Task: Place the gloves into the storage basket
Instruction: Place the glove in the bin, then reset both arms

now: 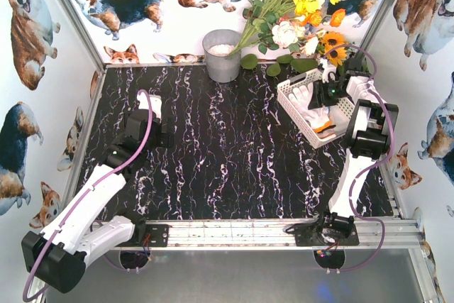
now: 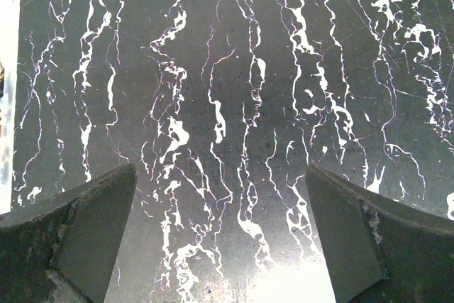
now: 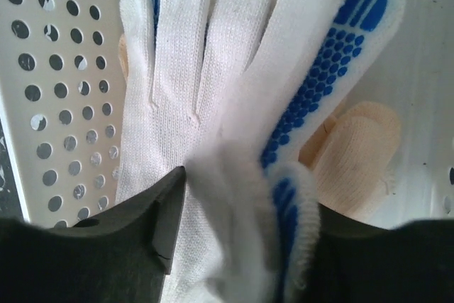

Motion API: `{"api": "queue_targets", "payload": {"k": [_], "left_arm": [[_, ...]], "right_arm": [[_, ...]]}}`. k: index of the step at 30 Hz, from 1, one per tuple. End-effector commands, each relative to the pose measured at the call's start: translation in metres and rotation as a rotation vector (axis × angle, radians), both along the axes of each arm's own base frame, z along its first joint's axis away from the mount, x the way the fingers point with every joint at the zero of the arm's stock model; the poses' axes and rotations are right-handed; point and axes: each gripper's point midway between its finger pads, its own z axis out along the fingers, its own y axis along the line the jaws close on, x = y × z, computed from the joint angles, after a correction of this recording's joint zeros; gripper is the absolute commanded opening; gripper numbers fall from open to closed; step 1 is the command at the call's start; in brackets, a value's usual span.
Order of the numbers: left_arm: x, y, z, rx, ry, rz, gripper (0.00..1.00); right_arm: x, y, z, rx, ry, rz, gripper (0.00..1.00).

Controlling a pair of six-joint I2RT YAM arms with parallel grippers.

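The white storage basket (image 1: 286,102) stands at the back right of the table. Gloves lie in it: a white knit one (image 3: 177,90), a cream one (image 3: 355,154), and one with an orange cuff (image 1: 325,127). My right gripper (image 1: 328,95) hangs low over the basket. In the right wrist view its jaws (image 3: 248,232) are part-open around a bunched white glove with blue dots (image 3: 333,69), whose fingers lie on the gloves below. My left gripper (image 1: 150,104) is open and empty over the bare marble table (image 2: 220,175). The basket's perforated wall (image 3: 64,104) shows at left.
A grey metal bucket (image 1: 222,54) stands at the back centre. A bunch of artificial flowers (image 1: 298,5) leans over the basket's far side. Patterned walls close in the left, back and right. The arm bases sit on a rail (image 1: 241,232) at the near edge.
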Motion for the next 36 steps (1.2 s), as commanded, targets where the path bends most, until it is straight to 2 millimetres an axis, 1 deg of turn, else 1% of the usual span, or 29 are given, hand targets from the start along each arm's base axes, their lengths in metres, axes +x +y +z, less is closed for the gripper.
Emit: {"api": "queue_targets", "payload": {"k": [1,3,5,9,14,15,16,18,20,22,25,28,31,36], "left_arm": [[0.002,0.002,0.002,-0.003,-0.017,0.002,1.00],[0.002,0.002,0.002,-0.004,-0.019,0.000,1.00],[0.002,0.002,0.003,-0.006,-0.020,-0.001,1.00],[0.001,0.002,0.004,-0.009,-0.026,-0.003,1.00],[0.001,0.001,0.006,-0.014,-0.032,-0.006,1.00],[0.001,0.001,0.007,-0.015,-0.034,-0.005,1.00],[0.001,0.002,0.007,-0.016,-0.035,-0.004,1.00],[0.001,0.001,0.008,-0.017,-0.040,-0.005,1.00],[0.001,0.001,0.008,-0.018,-0.040,-0.007,1.00],[0.001,0.001,0.009,-0.019,-0.042,-0.008,1.00],[0.000,0.002,0.011,-0.022,-0.048,-0.004,1.00],[0.000,0.002,0.011,-0.022,-0.050,-0.004,1.00],[0.000,0.002,0.010,-0.021,-0.048,-0.004,1.00],[0.000,0.002,0.012,-0.025,-0.053,-0.003,1.00]], "right_arm": [[0.016,-0.011,0.034,-0.045,-0.117,-0.039,0.58],[0.018,-0.013,0.043,-0.056,-0.136,-0.054,0.70],[0.019,-0.015,0.053,-0.070,-0.165,-0.072,0.72],[0.020,-0.022,0.074,-0.104,-0.230,-0.126,0.74],[0.020,-0.042,0.095,-0.192,-0.293,-0.250,0.74],[0.020,-0.047,0.103,-0.214,-0.315,-0.275,0.74],[0.018,-0.050,0.106,-0.221,-0.326,-0.302,0.74],[0.016,-0.049,0.115,-0.213,-0.358,-0.326,0.73],[0.016,-0.044,0.119,-0.175,-0.383,-0.341,0.69],[0.014,-0.040,0.117,-0.140,-0.365,-0.358,0.63],[0.010,-0.037,0.105,-0.107,-0.307,-0.395,0.52],[0.005,-0.031,0.090,-0.069,-0.247,-0.409,0.46],[-0.003,-0.030,0.073,-0.057,-0.197,-0.440,0.44],[-0.021,-0.031,0.042,-0.052,-0.100,-0.510,0.45]]}}
